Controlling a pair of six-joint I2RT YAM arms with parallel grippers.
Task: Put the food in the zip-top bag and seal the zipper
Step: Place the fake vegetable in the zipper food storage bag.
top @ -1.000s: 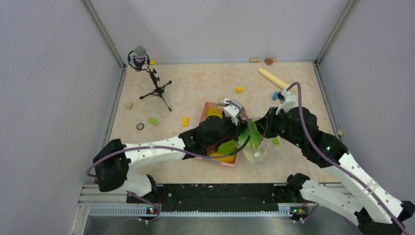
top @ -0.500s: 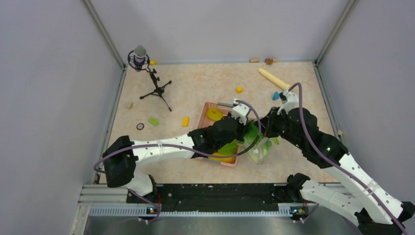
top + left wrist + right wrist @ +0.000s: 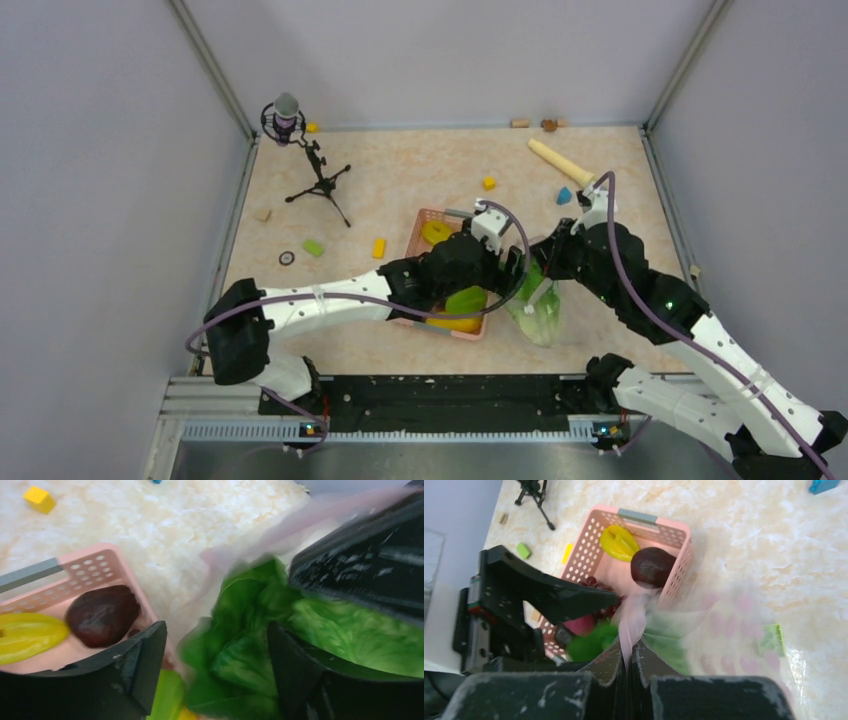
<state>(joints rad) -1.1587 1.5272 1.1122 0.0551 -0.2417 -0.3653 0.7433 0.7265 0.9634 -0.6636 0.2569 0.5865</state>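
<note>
The clear zip-top bag (image 3: 540,318) hangs from my right gripper (image 3: 631,652), which is shut on its pinkish zipper (image 3: 630,622) edge. The green-white lettuce head (image 3: 532,305) sits in the bag's mouth. My left gripper (image 3: 217,630) is open, its fingers (image 3: 137,667) either side of the lettuce leaves (image 3: 240,660) without pinching them. The pink basket (image 3: 586,555) beside the bag holds a yellow fruit (image 3: 619,542), a dark purple-brown piece (image 3: 653,566), a magenta sweet potato (image 3: 581,625) and a green pod (image 3: 465,298). The bag's green label (image 3: 774,640) shows through the film.
A beige rolling pin (image 3: 558,160) lies at the back right with a blue block (image 3: 565,195) near it. Yellow blocks (image 3: 488,183) and a green block (image 3: 314,247) are scattered left of the basket. A microphone tripod (image 3: 318,185) stands at the back left.
My left gripper has gone from shut on the lettuce to open. The lettuce and bag now hang lower and nearer the front. My right gripper has stayed shut on the bag.
</note>
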